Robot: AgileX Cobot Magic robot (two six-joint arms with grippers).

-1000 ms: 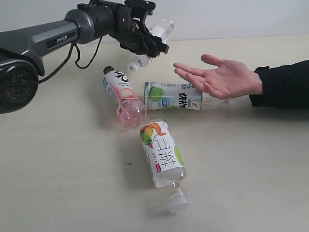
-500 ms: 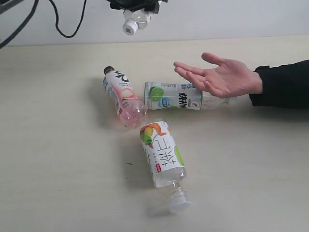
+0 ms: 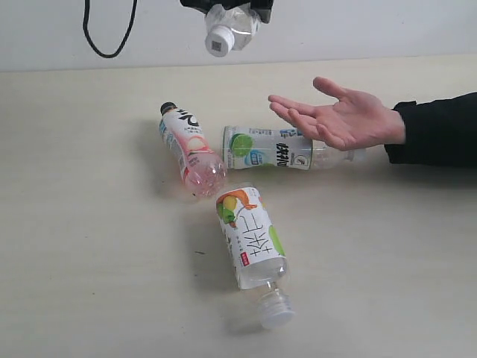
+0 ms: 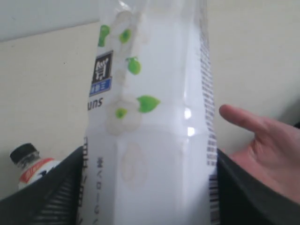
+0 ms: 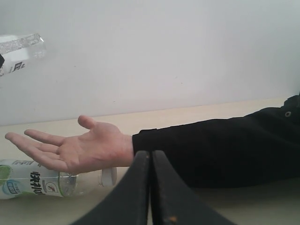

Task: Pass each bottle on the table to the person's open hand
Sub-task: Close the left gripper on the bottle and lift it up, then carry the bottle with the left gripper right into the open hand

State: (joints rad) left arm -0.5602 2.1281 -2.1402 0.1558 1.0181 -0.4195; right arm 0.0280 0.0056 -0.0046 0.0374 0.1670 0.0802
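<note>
Clear white-capped plastic bottle [image 3: 232, 22] has edged toward the bare open hand [image 3: 350, 119].
Left gripper [image 4: 150, 154] clamps it, right gripper [image 5: 150, 157] closed and empty; three labelled bottles [image 3: 264, 147] wait beside that hand.

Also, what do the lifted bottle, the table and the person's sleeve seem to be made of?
The lifted bottle: clear glossy plastic, by its see-through wall and bright glints. The table: pale cream, matte, with faint grain; wood or laminate, I cannot tell which. The sleeve: black matte fabric, seemingly soft, since it creases at the wrist.
</note>
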